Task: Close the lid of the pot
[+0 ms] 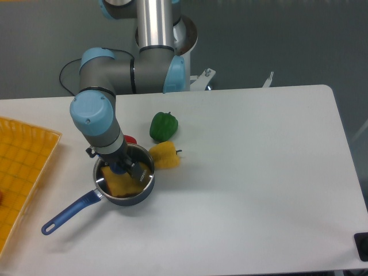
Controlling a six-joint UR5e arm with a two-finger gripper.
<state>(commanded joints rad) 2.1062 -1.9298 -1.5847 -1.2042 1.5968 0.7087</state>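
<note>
- The lid [127, 171] is sitting on the pot [124, 183], seemingly seated.
- The gripper [119, 167] is hovering over the lid's knob; finger state cannot be told.
- Only withdrawing appears left.

Gripper [119, 167] over lid [127, 172] on pot [138, 194]

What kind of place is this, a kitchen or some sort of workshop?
Probably a robot lab, not a kitchen: a robot arm is mounted at a plain white table, working over a small pot beside toy-like peppers, with cables behind.

Lab: robot arm [95, 123], white table [259, 172].
</note>
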